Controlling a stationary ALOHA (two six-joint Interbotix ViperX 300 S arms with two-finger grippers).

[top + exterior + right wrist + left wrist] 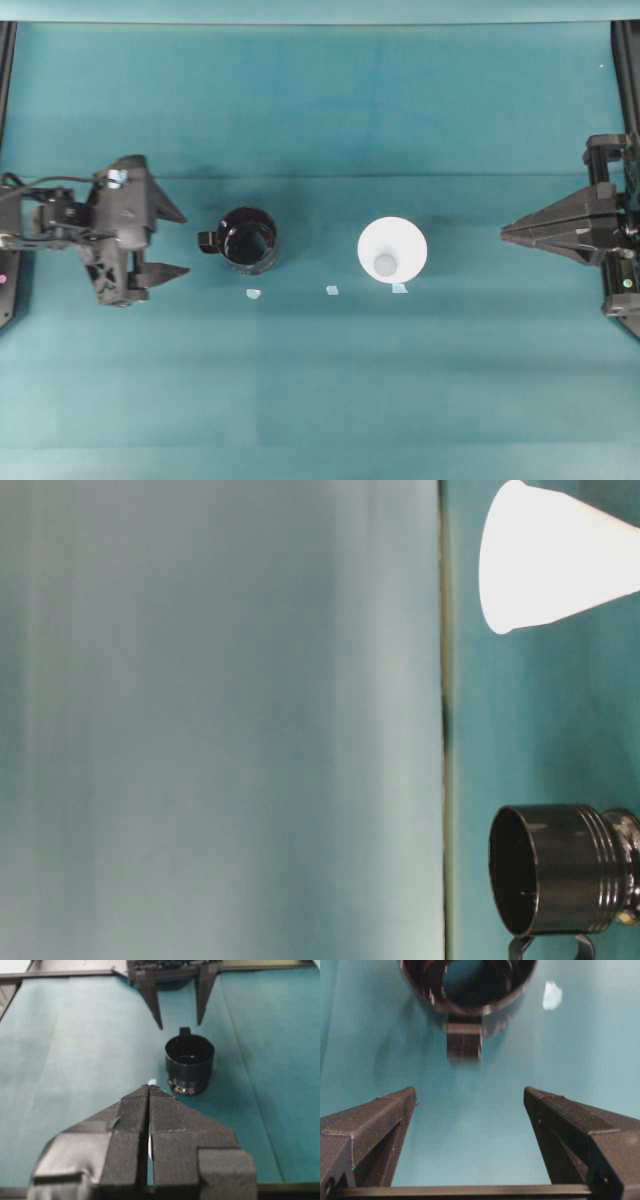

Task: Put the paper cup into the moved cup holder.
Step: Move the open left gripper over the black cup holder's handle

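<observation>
Teal cloth table (320, 400) (small pale scraps (332, 290) near the paper cup (392, 249)).

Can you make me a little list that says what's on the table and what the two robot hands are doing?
table: teal cloth
paper cup: white, upright, right of middle, untouched
cup holder: glossy black, upright, empty, left of the paper cup, apart from it
cup holder handle: small, pointing at the left gripper
left gripper: fingers wide open, holding nothing, short of the handle
right gripper: fingers shut, holding nothing, far right, pointing at the paper cup
tape bits: three pale scraps on the cloth below the cups
cup in holder: not yet
</observation>
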